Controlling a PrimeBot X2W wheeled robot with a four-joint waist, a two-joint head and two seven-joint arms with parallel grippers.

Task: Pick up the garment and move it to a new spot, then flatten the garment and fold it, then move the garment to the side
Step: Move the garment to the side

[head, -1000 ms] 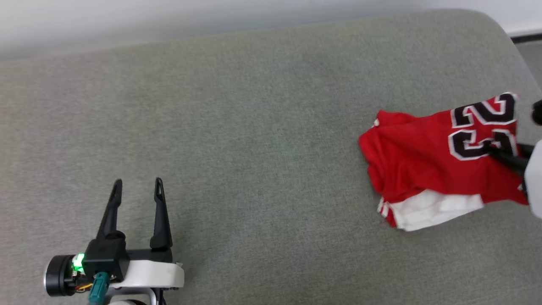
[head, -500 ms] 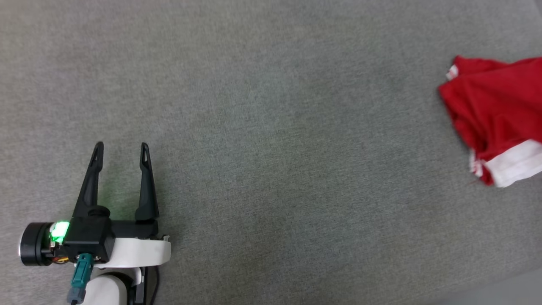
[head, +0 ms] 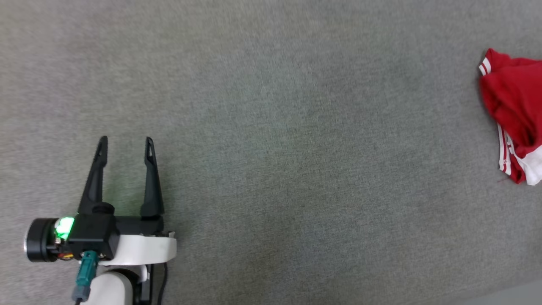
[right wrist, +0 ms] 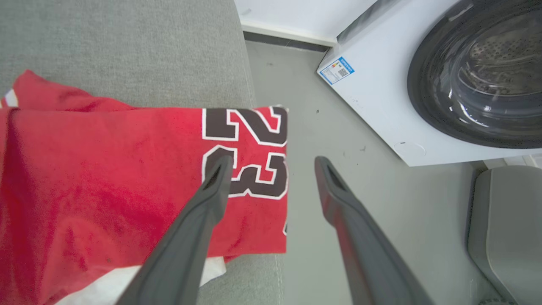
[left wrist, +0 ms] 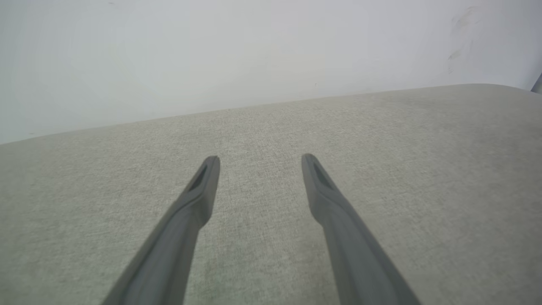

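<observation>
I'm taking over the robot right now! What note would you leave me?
Left claw: open, empty, over bare grey cushion.
Right claw: open, empty, by the numbered end of the red T-shirt.
T-shirt: lies folded at the cushion's right edge, slightly overhanging it.
Done: seemingly folded and moved aside.
Left: probably just nudging it fully onto the cushion.

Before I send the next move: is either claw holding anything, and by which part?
Nothing held. Left claw open, empty; right claw open over the garment, at its numbered edge.
</observation>
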